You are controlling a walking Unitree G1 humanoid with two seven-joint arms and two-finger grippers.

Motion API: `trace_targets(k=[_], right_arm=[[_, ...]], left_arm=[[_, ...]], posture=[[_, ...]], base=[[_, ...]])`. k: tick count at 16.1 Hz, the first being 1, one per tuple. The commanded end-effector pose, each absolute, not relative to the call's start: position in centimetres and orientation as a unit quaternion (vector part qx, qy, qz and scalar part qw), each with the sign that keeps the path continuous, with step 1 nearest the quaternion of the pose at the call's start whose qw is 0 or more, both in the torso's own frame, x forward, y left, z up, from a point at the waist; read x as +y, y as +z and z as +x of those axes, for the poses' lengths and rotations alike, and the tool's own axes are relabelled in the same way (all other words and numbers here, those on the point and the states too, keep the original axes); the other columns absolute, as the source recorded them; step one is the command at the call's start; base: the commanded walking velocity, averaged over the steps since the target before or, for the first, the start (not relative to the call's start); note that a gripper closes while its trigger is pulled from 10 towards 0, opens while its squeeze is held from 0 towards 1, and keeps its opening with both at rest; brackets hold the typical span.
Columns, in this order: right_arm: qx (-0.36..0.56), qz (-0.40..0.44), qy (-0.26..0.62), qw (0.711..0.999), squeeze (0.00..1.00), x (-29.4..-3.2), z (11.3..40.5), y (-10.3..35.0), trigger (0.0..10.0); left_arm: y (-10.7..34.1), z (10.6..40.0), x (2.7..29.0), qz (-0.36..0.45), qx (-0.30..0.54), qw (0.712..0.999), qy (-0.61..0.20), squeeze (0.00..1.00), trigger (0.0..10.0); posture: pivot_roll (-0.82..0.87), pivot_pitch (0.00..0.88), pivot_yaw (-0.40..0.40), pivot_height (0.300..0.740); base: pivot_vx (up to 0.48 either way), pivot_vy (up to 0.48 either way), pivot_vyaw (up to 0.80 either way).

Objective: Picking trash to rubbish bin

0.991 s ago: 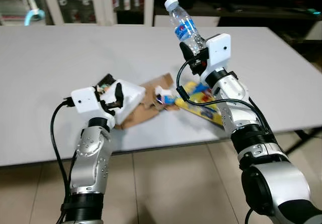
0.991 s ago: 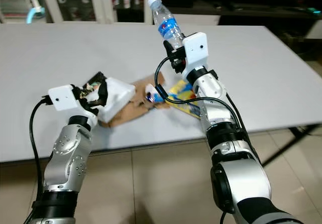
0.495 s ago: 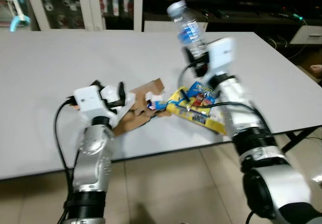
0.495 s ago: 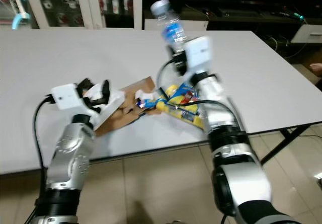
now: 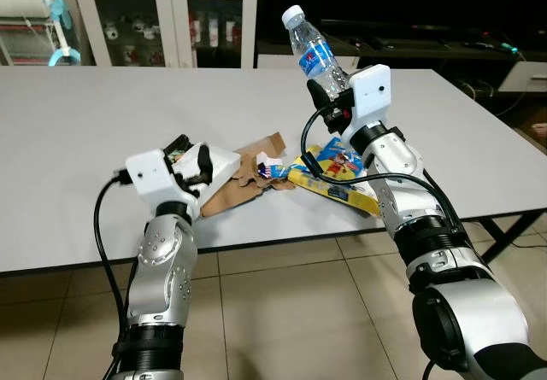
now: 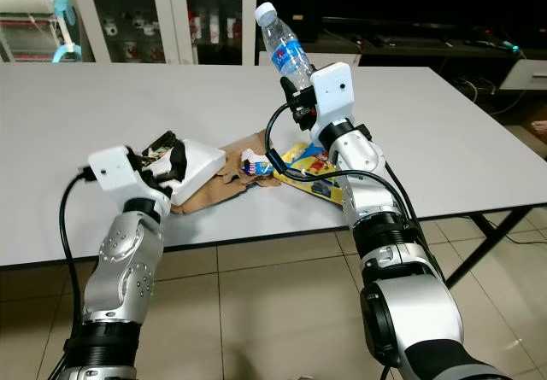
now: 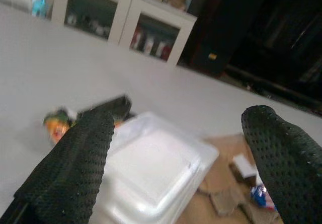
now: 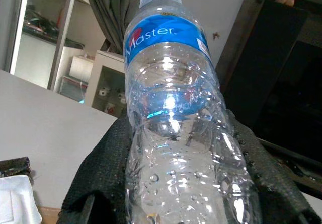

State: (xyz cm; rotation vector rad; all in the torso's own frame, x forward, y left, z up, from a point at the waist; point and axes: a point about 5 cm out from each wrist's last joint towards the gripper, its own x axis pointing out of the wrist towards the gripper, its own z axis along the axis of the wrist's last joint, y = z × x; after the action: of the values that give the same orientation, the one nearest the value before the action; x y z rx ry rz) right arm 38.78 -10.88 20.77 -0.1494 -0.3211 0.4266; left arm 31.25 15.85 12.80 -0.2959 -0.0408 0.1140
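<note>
A long white table [image 5: 102, 115] carries a small heap of litter near its front edge: one white foam box [image 5: 218, 165], a torn piece of brown cardboard [image 5: 244, 184], a small crumpled wrapper [image 5: 275, 168] and a yellow snack bag [image 5: 335, 175] lying flat. Behind the table stands a white cabinet with glass doors [image 5: 184, 17], and beside it a dark shelf unit [image 5: 427, 34]. The floor under the table is tiled.

The right claw [image 5: 335, 98] is raised above the table, over the snack bag, its two fingers closed on one clear plastic bottle [image 5: 314, 51] with a blue label and white cap, held tilted with the cap uppermost. No liquid can be made out in the bottle.

The left claw [image 5: 192, 162] is at the foam box, fingers spread wide on either side of its lid and gripping nothing; the lid is down. Just behind the box lies a dark wrapper [image 7: 113, 105].
</note>
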Motion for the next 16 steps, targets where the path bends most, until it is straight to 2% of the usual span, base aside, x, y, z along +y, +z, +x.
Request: trace_targets(k=[1,6,16], right_arm=[[-0.164,-0.079,0.207,0.961,0.00,-11.2,38.9,21.3,10.0],[-0.160,-0.081,0.209,0.961,0.00,-11.3,38.9,21.2,10.0],[-0.154,-0.082,0.210,0.962,0.00,-11.4,38.7,20.7,10.0]], left_arm=[[12.6,31.6,15.8,-0.162,-0.008,0.985,0.066,0.00,10.0],[11.3,33.1,17.1,-0.186,0.031,0.975,0.118,0.00,10.0],[9.8,33.9,18.3,-0.210,0.058,0.967,0.135,0.00,10.0]], posture=[[-0.04,0.002,-0.079,0.740],[-0.04,0.007,-0.083,0.740],[-0.06,0.031,-0.080,0.740]], base=[[0.000,0.000,0.00],[0.000,0.000,0.00],[0.000,0.000,0.00]])
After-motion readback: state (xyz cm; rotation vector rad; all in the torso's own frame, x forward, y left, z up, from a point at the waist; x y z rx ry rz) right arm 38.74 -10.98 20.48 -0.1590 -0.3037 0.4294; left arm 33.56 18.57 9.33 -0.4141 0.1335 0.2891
